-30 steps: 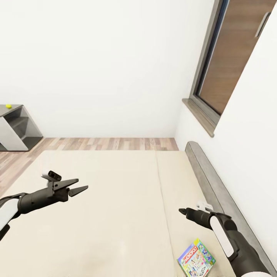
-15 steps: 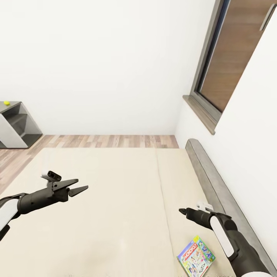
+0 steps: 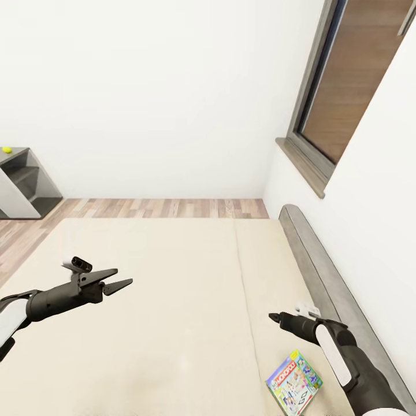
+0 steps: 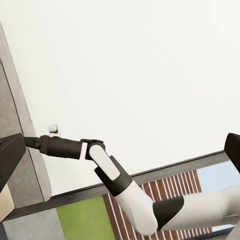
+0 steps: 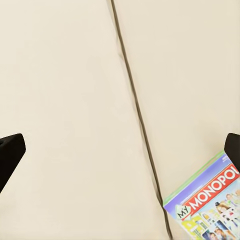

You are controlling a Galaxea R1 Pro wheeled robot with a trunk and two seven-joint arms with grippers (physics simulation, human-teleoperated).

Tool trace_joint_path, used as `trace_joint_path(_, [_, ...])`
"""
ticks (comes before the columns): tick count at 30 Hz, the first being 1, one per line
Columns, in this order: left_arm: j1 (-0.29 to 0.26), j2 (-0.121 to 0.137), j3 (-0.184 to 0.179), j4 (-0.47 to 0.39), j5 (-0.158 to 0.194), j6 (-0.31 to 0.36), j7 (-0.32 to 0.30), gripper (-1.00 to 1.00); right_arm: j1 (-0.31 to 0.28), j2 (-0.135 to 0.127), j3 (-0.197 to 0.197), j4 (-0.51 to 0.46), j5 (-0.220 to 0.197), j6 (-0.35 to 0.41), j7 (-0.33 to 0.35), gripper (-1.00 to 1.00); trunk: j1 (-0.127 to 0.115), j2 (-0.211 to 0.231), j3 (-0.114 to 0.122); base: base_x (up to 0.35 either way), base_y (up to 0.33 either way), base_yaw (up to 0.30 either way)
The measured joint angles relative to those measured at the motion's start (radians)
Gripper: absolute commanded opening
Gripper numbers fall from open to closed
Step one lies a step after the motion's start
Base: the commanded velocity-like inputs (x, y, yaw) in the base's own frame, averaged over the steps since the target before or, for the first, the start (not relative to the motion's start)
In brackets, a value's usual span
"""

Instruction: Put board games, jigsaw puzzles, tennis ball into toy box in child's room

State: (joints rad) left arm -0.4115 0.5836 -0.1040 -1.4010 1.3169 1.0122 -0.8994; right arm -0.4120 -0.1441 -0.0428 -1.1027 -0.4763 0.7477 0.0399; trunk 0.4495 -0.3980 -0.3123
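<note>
A Monopoly board game [image 3: 293, 382] lies flat on the cream bed [image 3: 173, 300], near the headboard side, just beside the mattress seam. My right gripper [image 3: 272, 316] hovers open a short way beyond it. In the right wrist view, the same box [image 5: 210, 205] sits past the seam, off to one side of the open right gripper [image 5: 120, 150]. Over the bed's other half, my left gripper [image 3: 123, 277] hangs open and empty. Far off at the left, the tennis ball [image 3: 7, 149] rests on the table [image 3: 18, 155]. The toy box and the jigsaw puzzles are out of view.
A grey headboard [image 3: 323, 277] runs along the right wall under a window [image 3: 346, 86] with a sill. Wooden floor [image 3: 162, 208] lies between the bed's far edge and the white back wall. The left wrist view looks across at my right arm [image 4: 105, 170].
The whole picture has slid slightly: the table and the Monopoly box sit a little higher in the view. Both arms keep the same pose.
</note>
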Motion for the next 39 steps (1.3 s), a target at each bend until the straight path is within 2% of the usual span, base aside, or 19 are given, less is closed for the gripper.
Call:
trace_joint_path(16, [0.0, 0.0, 0.0, 0.0, 0.0, -0.003, 0.001, 1.0, -0.001, 0.001, 0.0, 0.023, 0.003, -0.011, -0.003, 1.0, 0.0, 0.0, -0.026, 0.0, 0.0, 0.0])
trace_joint_path(18, [0.0, -0.001, 0.0, 0.0, 0.0, -0.004, 0.001, 1.0, -0.002, 0.002, 0.0, 0.042, 0.022, -0.033, -0.005, 1.0, 0.0, 0.0, -0.029, 0.0, 0.0, 0.0])
trace_joint_path(21, [0.0, -0.001, -0.001, 0.0, 0.0, -0.004, 0.001, 1.0, -0.006, 0.003, -0.001, 0.075, 0.077, -0.072, -0.007, 1.0, 0.0, 0.0, -0.034, 0.0, 0.0, 0.0])
trace_joint_path(22, [0.0, 0.0, -0.001, 0.0, 0.0, -0.004, 0.001, 1.0, -0.012, 0.004, -0.001, 0.096, 0.112, -0.09, -0.007, 1.0, 0.0, 0.0, -0.036, 0.0, 0.0, 0.0])
trace_joint_path(24, [0.0, -0.001, -0.001, 0.0, 0.0, -0.005, 0.002, 1.0, -0.025, 0.005, -0.002, 0.129, 0.156, -0.113, -0.007, 1.0, 0.0, 0.0, -0.039, 0.0, 0.0, 0.0])
trace_joint_path(26, [0.0, -0.001, -0.001, 0.0, 0.0, -0.005, 0.002, 1.0, -0.041, 0.006, -0.002, 0.172, 0.183, -0.135, -0.007, 1.0, 0.0, 0.0, -0.042, 0.0, 0.0, 0.0])
trace_joint_path(31, [0.0, -0.002, -0.001, 0.0, -0.001, -0.005, 0.003, 1.0, -0.08, 0.006, -0.002, 0.276, 0.209, -0.189, -0.007, 1.0, 0.0, 0.0, -0.05, 0.0, 0.0, 0.0])
trace_joint_path(39, [0.0, -0.002, -0.001, 0.0, -0.001, -0.005, 0.003, 1.0, -0.102, 0.006, -0.001, 0.335, 0.217, -0.217, -0.007, 1.0, 0.0, 0.0, -0.063, 0.0, 0.0, 0.0])
